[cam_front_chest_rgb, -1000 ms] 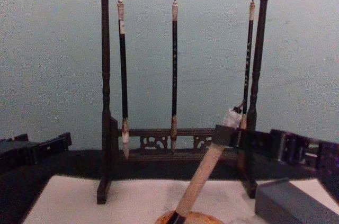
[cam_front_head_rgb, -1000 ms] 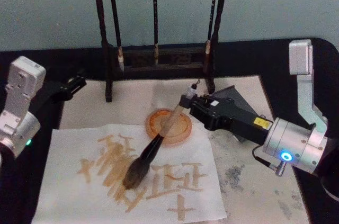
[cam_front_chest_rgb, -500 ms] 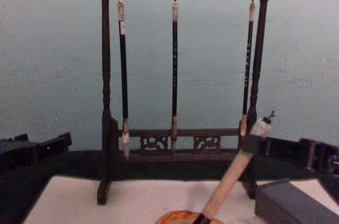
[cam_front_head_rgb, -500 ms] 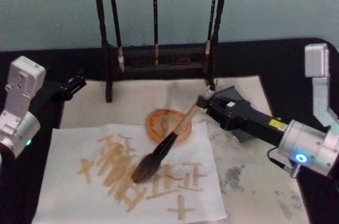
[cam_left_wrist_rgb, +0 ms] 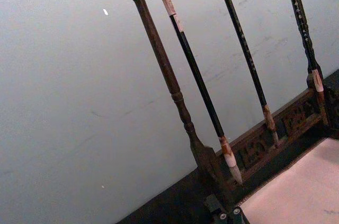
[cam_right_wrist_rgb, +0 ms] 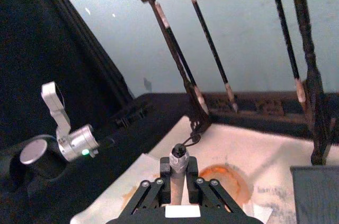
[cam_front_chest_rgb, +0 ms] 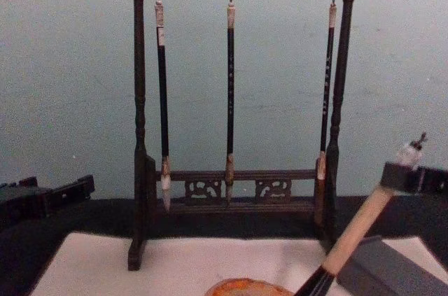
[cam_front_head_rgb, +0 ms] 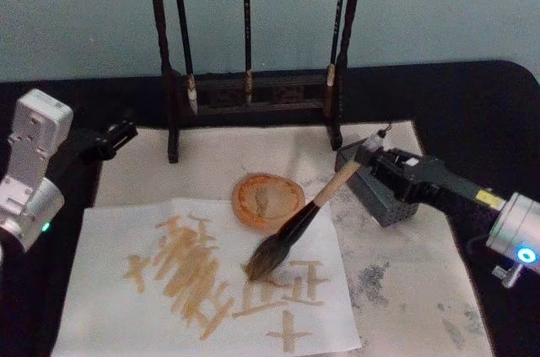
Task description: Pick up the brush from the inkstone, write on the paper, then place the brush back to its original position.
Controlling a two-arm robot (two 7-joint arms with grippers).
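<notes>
Plain pale blue-green wall (cam_front_chest_rgb: 70, 65) behind a black table (cam_front_head_rgb: 472, 95), soft even light, faint shadows.

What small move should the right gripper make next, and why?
Probably lift the brush a little off the paper: the right gripper is shut on its handle end, the bristles seem to touch the sheet, and many strokes already cover it.

brush (cam_front_head_rgb: 305, 215): pale wood handle, glossy black ferrule. paper (cam_front_head_rgb: 101, 323): matt, stained. rack (cam_front_chest_rgb: 238, 177): dark carved wood. my right gripper (cam_front_head_rgb: 366, 158): matt black.
</notes>
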